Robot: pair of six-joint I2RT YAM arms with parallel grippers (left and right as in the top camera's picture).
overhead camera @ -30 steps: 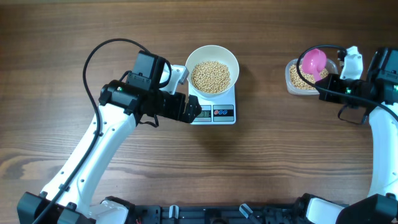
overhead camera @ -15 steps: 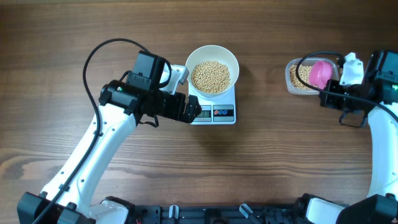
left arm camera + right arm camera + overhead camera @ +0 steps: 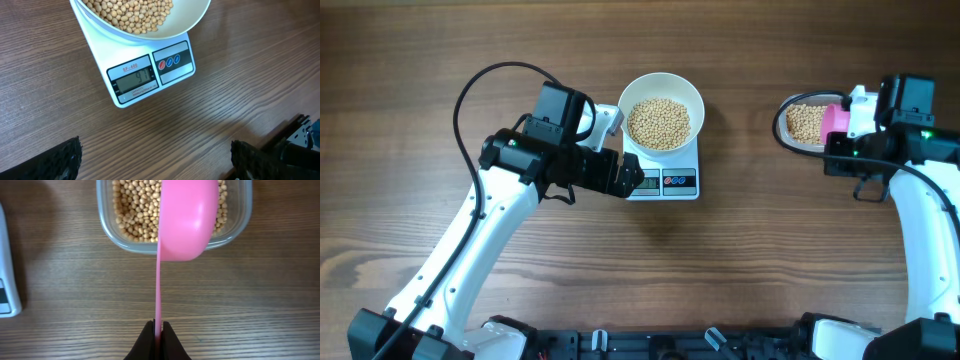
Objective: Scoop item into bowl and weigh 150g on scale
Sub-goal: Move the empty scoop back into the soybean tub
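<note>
Right hand [image 3: 156, 330] pinches the pink scoop [image 3: 187, 220] over the tub's [image 3: 107, 227] edge. Left hand [image 3: 625, 175] is spread wide by the scale [image 3: 665, 182].

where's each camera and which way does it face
Overhead: above the table, facing down; left arm and right arm show.
Left wrist: facing down at the scale and bowl; open left gripper, fingers at bottom corners.
Right wrist: facing down past the right gripper, shut on the pink scoop, toward the clear container.
All three share the scale.
</note>
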